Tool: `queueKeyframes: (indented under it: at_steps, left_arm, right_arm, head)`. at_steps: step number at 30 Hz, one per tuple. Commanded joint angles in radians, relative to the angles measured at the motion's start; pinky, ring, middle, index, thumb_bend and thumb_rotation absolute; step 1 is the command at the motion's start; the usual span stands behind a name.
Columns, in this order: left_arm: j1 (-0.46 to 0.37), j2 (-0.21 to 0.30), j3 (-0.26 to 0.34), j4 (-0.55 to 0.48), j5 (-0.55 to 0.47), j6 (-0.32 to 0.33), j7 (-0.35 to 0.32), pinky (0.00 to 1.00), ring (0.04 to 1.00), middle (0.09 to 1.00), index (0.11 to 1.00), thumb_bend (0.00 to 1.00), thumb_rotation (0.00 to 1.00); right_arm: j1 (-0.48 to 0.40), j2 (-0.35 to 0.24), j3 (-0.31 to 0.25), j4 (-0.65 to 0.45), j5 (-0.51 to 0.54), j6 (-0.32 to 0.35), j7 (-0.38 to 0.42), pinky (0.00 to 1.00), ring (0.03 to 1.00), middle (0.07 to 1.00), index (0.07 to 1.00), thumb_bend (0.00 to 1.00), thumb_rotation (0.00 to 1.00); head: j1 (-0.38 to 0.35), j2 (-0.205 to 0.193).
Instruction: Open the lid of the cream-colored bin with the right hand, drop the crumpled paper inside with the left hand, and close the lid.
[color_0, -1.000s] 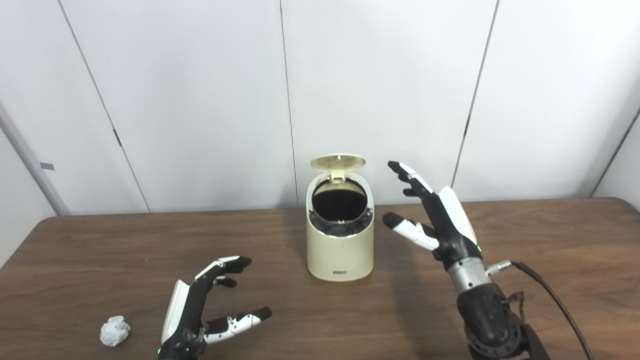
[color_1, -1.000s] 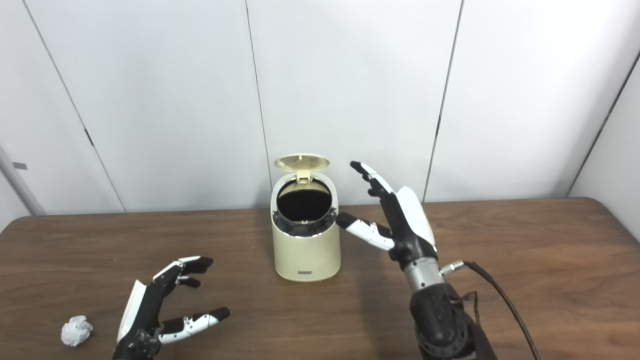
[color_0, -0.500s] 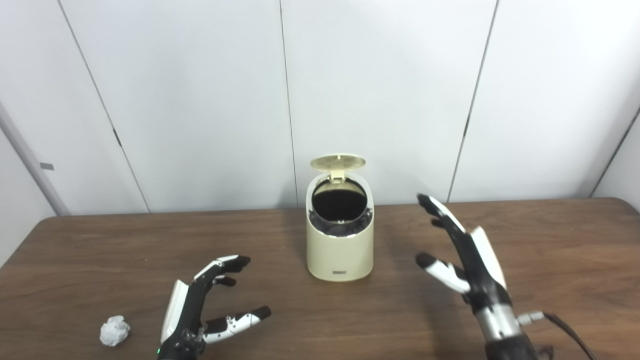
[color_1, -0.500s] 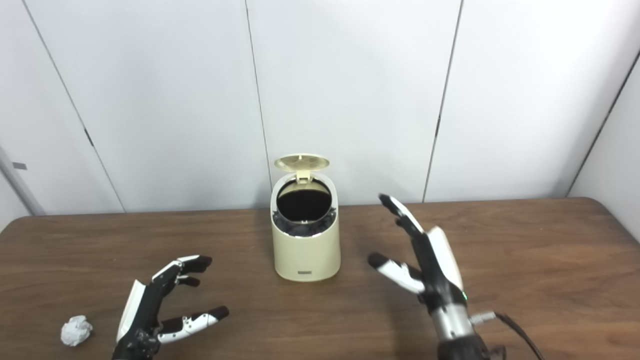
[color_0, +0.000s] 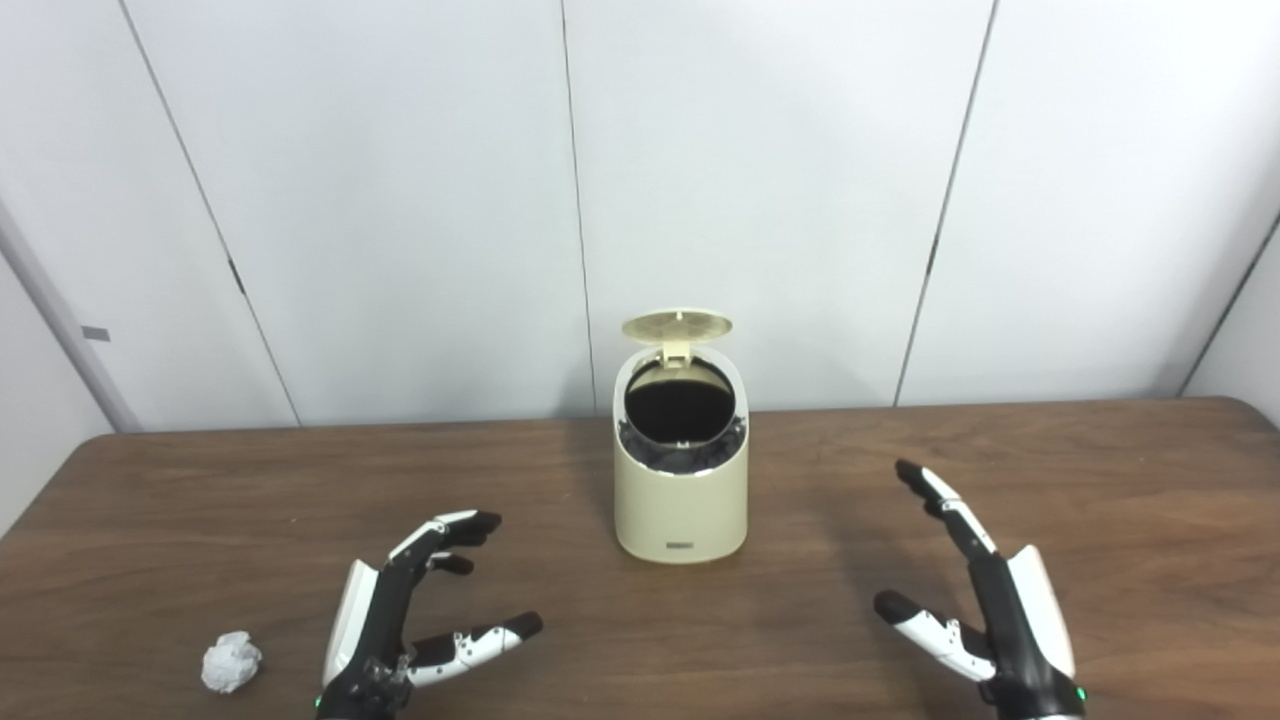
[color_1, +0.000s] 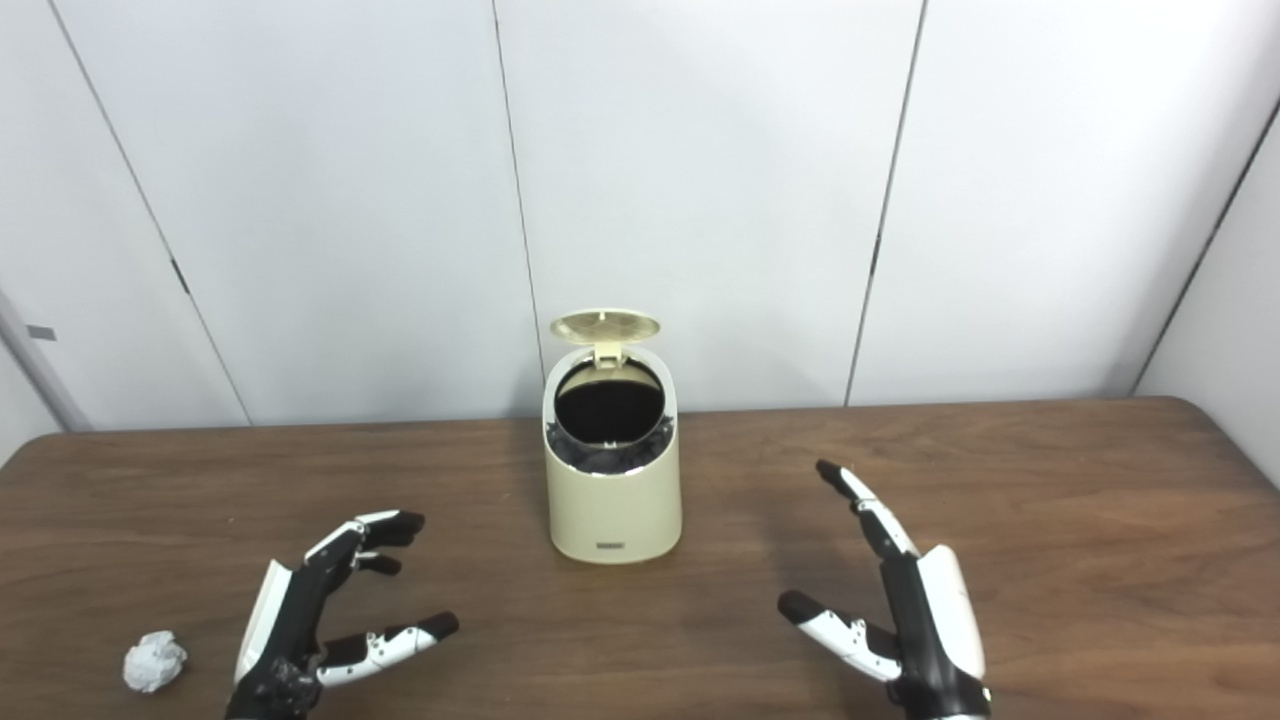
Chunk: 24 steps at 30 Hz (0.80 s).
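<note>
1. Since a second ago, the right hand (color_0: 985, 610) has come down and back from beside the bin's open top toward the near right of the table (color_0: 1120, 500); it now sits well apart from the bin, near the bottom edge of the view.
2. Everything else has stayed put: the left hand (color_0: 400, 620), the paper and the bin are where they were.
3. Counted: two robot hands, one bin, one ball of paper, one table.
4. One cream-colored bin (color_0: 682, 480) stands upright at the middle of the brown wooden table, toward the far side. It is a small rounded cylinder with a slanted top and a tiny dark label low on its front.
5. Its round lid (color_0: 677, 325) is flipped up on a hinge at the back, and stands raised above the opening. The mouth below is dark, with a black liner showing around the rim.
6. One crumpled paper (color_0: 230, 662) lies on the table at the near left. It is a small white ball, just left of the left hand and not touching it.
7. The left hand holds nothing; its fingers are spread and slightly curled, thumb pointing right.
8. The right hand also holds nothing; its fingers are extended and apart, pointing to the far left, thumb out toward the left.
9. Behind the table is a plain white panelled wall (color_0: 760, 180).
</note>
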Motion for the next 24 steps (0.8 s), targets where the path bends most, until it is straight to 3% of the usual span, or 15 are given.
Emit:
queueKeyframes:
  at_steps: [1, 8, 13, 18, 24]
  left_arm:
    - [0.005, 0.018, 0.003, 0.015, 0.008, -0.041, 0.008, 0.62, 0.719, 0.729, 0.709, 0.92, 0.17]
    - [0.011, 0.032, 0.013, -0.075, 0.079, 0.000, 0.014, 0.61, 0.704, 0.712, 0.692, 0.94, 0.16]
    - [0.047, 0.060, 0.045, -0.247, 0.156, 0.083, -0.007, 0.59, 0.691, 0.689, 0.663, 0.96, 0.14]
    - [0.076, 0.118, 0.103, -0.396, 0.190, 0.147, -0.048, 0.57, 0.682, 0.670, 0.638, 1.00, 0.07]
    - [0.108, 0.203, 0.187, -0.538, 0.201, 0.230, -0.114, 0.55, 0.668, 0.630, 0.596, 1.00, 0.05]
  right_arm:
    - [0.022, -0.012, -0.012, 0.062, -0.021, -0.054, -0.036, 0.84, 0.860, 0.857, 0.859, 0.84, 0.89]
    - [0.016, -0.010, -0.005, 0.092, -0.028, -0.061, -0.054, 0.85, 0.873, 0.867, 0.858, 0.83, 0.86]
    - [0.016, -0.014, -0.009, 0.097, -0.034, -0.064, -0.060, 0.86, 0.875, 0.870, 0.874, 0.84, 0.87]
    - [0.013, -0.019, -0.015, 0.105, -0.033, -0.073, -0.065, 0.87, 0.874, 0.866, 0.861, 0.81, 0.87]
    - [0.008, -0.019, -0.023, 0.112, -0.015, -0.073, -0.056, 0.88, 0.876, 0.865, 0.846, 0.81, 0.87]
  head:
    - [0.005, -0.013]
    - [0.031, -0.015]
    - [0.054, -0.012]
    - [0.071, -0.008]
    - [0.089, -0.006]
